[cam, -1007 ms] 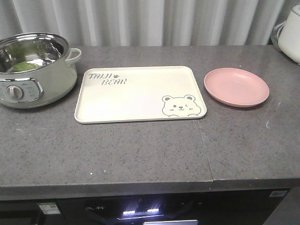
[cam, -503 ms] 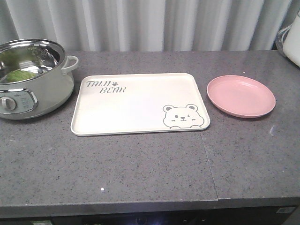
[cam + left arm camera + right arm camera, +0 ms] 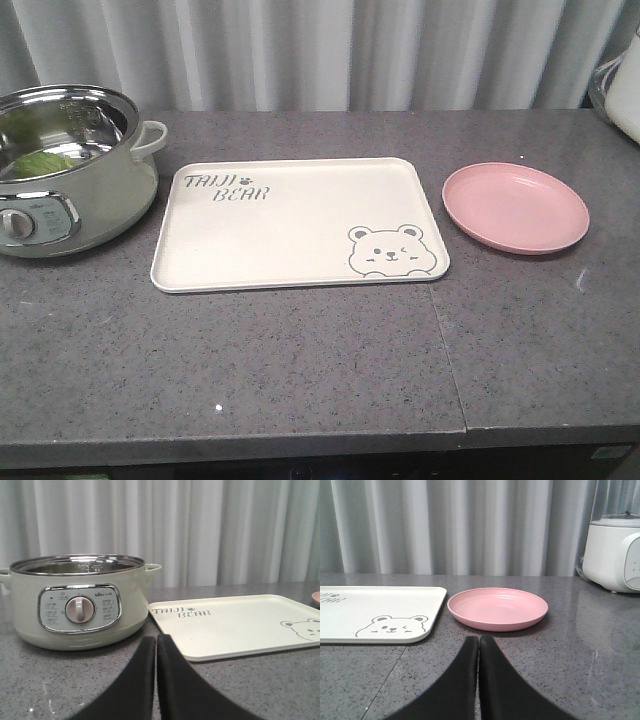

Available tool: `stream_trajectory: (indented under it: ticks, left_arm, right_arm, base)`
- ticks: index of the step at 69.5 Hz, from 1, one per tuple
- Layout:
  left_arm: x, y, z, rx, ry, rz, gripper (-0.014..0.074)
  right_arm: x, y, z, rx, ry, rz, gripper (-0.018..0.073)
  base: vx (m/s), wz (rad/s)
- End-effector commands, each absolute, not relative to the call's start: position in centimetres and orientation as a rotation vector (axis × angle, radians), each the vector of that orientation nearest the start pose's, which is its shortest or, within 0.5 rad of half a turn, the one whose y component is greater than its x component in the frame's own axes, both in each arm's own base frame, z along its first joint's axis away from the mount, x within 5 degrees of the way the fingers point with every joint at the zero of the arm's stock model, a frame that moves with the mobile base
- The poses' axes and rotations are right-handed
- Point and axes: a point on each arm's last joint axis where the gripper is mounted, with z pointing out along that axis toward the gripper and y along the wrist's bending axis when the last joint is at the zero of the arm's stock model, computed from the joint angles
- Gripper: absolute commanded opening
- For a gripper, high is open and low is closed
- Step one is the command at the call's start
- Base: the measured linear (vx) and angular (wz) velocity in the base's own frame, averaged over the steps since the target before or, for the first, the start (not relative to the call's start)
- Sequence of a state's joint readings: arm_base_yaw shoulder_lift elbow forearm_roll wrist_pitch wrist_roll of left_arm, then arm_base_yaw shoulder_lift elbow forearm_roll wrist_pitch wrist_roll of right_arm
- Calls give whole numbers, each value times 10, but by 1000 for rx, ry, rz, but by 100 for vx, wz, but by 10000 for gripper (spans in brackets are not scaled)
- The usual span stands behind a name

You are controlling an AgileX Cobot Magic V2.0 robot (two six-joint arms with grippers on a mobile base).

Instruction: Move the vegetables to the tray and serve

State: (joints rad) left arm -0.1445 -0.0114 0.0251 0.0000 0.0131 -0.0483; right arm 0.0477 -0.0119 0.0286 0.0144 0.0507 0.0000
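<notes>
The lettuce leaf (image 3: 40, 160) lies inside the pot (image 3: 110, 190), left of the tray (image 3: 300, 225). Its axis cannot be determined. The tray's long axis runs left-right. The left gripper (image 3: 156, 642) and right gripper (image 3: 479, 642) sit low and level, fingers pressed together, empty.

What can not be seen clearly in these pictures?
Lettuce leaf: front view, the pot hides most; left wrist view, all.
The pot: front view, left side cut by the edge.
White appliance: right wrist view, cut by the edge.
Panel labels: left wrist view, too small.
</notes>
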Motion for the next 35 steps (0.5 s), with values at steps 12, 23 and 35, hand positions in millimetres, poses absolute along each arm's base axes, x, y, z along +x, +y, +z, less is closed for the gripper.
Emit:
stream_trajectory:
  ticks: [12,23,35]
  left_arm:
    - [55,-8,208,66,1438,-161,-6]
    - [55,-8,208,66,1438,-161,-6]
    - [55,-8,208,66,1438,-161,-6]
  right_arm:
    - [56,3,204,-27,1479,49,-8]
    - [56,3,204,-27,1479,49,-8]
    - [56,3,204,-27,1479,49,-8]
  base:
    - [0,0]
    - [0,0]
    - [0,0]
